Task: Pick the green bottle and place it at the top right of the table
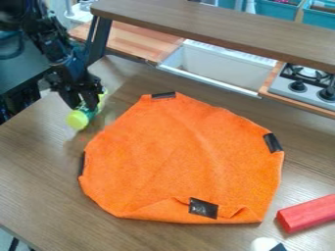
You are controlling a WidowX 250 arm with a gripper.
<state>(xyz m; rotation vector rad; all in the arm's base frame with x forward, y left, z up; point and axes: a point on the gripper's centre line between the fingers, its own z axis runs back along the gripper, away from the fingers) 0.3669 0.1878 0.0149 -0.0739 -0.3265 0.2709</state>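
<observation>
Green bottle (89, 113) at hand (83, 103), label unreadable

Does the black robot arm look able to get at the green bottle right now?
Very likely yes. Its claw is right at the green bottle, with nothing visible wedged between them, and the orange cloth lies off to the side, so it shouldn't get in the way.

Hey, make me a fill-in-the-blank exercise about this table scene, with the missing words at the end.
The large cloth on the table is ____. 
Along its edge, the number of dark patches is ____. 
In the picture, the bottle and the claw are to the ____ of the cloth. 
The block at the lower right is coloured ____.

Missing words: orange; four; left; red.
</observation>
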